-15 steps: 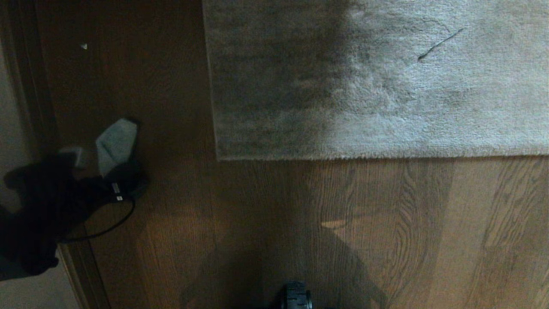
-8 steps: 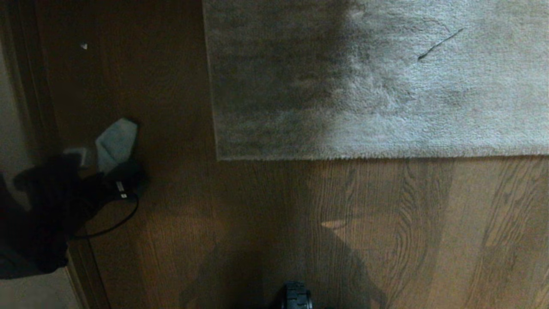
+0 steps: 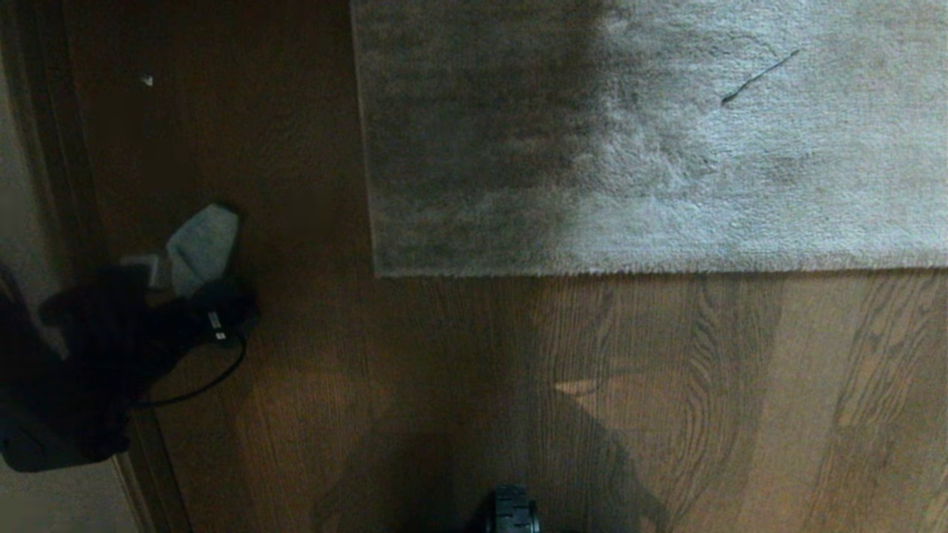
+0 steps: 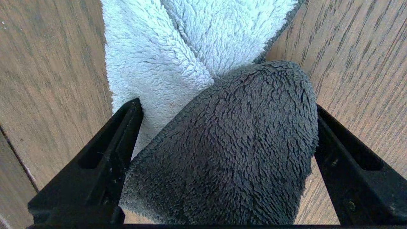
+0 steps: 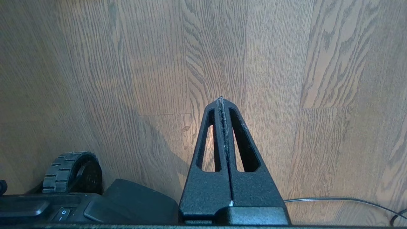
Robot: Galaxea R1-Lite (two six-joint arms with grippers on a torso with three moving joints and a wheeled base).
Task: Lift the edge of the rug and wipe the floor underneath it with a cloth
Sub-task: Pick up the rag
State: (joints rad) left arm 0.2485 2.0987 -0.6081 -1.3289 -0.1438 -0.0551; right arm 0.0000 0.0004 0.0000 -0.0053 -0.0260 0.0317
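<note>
Over by the left wall, your left gripper (image 4: 222, 140) sits wide open with the cloth (image 4: 197, 73) bunched between its fingers on the floor (image 3: 415, 385), long axis pointing away. Rug edge (image 3: 592, 271) lies well apart, rightward.

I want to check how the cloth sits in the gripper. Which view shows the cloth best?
The left wrist view: the cloth fills it, bunched between the left gripper's wide-spread fingers above the floor. The head view shows only a small corner of it; the right wrist view shows none.
</note>
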